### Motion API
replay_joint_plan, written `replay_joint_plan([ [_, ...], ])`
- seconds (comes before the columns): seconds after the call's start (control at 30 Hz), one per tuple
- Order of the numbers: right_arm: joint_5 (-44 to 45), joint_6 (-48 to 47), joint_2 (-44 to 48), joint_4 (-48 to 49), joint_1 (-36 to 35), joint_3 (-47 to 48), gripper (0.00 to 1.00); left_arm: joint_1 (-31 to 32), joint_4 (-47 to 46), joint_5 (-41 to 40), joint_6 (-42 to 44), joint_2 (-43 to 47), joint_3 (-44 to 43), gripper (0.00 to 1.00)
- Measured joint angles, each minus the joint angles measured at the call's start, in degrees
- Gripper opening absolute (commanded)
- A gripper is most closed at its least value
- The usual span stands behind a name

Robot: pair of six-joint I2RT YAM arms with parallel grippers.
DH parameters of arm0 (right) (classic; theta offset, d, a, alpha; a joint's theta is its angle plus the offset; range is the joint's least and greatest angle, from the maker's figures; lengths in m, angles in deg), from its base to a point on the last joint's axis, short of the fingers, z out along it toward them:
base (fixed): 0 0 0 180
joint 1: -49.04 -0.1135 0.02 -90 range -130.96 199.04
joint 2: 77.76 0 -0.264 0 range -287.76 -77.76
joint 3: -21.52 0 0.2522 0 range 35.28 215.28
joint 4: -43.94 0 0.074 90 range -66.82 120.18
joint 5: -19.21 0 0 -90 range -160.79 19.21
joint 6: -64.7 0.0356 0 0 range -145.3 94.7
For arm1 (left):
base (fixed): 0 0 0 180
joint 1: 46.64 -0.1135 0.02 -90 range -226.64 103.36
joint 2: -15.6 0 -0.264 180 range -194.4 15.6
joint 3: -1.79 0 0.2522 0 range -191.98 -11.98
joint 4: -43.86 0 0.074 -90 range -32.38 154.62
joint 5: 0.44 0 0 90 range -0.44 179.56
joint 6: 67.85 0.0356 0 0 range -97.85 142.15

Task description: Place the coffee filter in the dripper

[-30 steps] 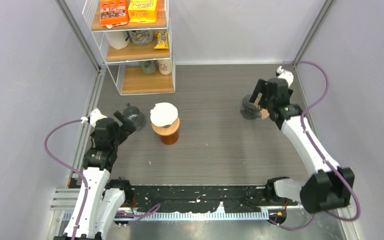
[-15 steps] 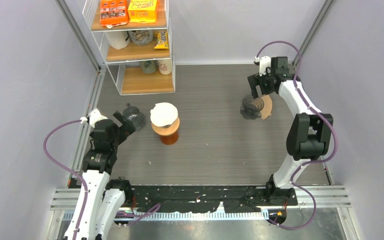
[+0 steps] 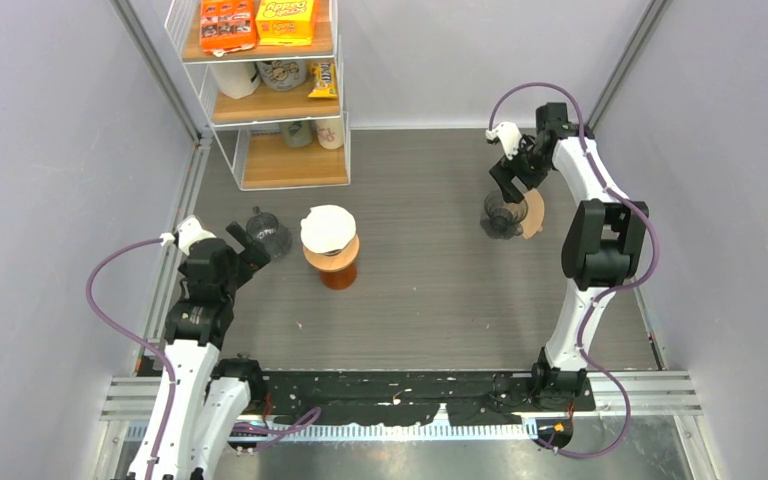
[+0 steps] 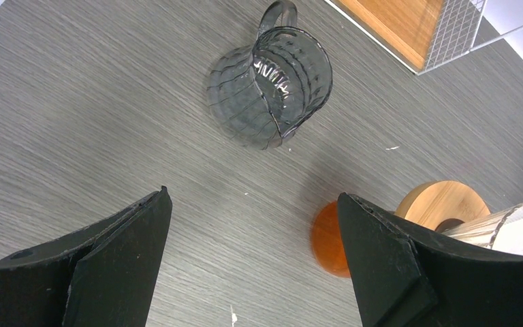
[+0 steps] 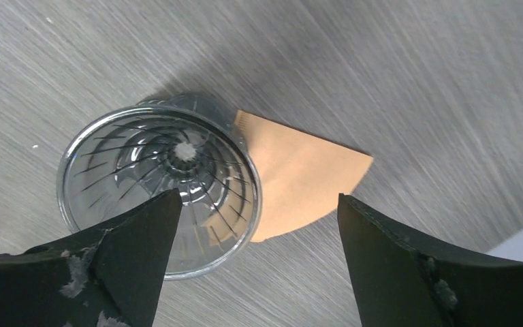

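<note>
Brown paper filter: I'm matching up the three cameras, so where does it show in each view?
Top external: the filter lies right of centre, beside the clear dripper.
Left wrist: not in it.
Right wrist: filter at centre, flat, right of the dripper.
Shared landmark: the dripper.

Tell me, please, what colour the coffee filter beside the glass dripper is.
The coffee filter is plain light brown; the right wrist view shows it best.
</note>
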Motion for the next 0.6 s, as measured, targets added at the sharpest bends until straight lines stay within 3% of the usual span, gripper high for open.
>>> replay_joint_plan([
  [0.13,-1.44,-0.31,-2.23,-1.46,0.00,0.83,0.84,0.00,-0.28,0.00,0.00,0.00,0.00,1.00],
  [0.23,-1.55,0.15,-3.48,-1.36,0.00,0.83,0.73,0.00,-0.37,0.00,0.00,-0.11,0.00,1.00],
  [0.43,-1.29,2.27,-4.92,0.70,0.00,0.83,0.68,0.00,-0.37,0.02,0.02,-0.37,0.00,0.99],
  [0.6,-1.36,3.02,-5.14,1.09,-0.02,0.83,0.53,0.00,-0.35,0.00,0.02,-0.44,0.00,1.00],
])
